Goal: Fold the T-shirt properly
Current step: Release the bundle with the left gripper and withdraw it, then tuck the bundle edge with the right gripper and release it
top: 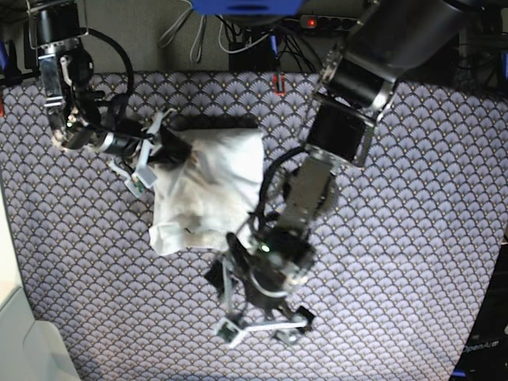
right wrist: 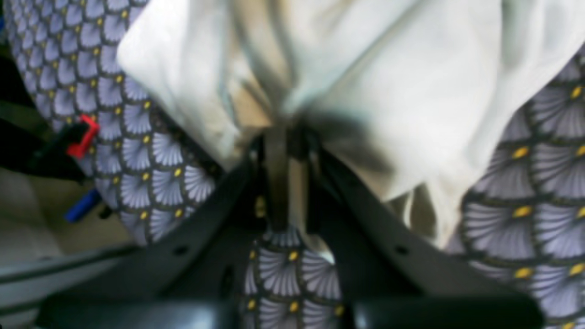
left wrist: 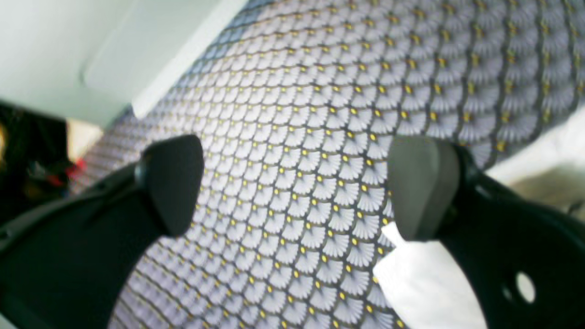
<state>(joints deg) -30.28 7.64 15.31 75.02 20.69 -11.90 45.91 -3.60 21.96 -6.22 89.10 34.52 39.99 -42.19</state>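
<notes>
The white T-shirt (top: 210, 186) lies as a rumpled, folded bundle on the scallop-patterned cloth (top: 397, 238), left of centre. My right gripper (top: 160, 151) is at the bundle's upper left edge. In the right wrist view it (right wrist: 285, 137) is shut on a bunched fold of the T-shirt (right wrist: 365, 68). My left gripper (top: 262, 328) hangs over the patterned cloth just below the bundle's lower edge. Its jaws stand wide open in the left wrist view (left wrist: 297, 187), with only patterned cloth between them. A white corner of the T-shirt (left wrist: 420, 283) shows beside the right finger (left wrist: 420, 187).
A white box (top: 20, 341) sits at the lower left corner beside the table. Cables and a power strip (top: 317, 20) run along the far edge. Beyond the far table edge, a red clip (right wrist: 82, 137) and a blue part (right wrist: 82, 205) show.
</notes>
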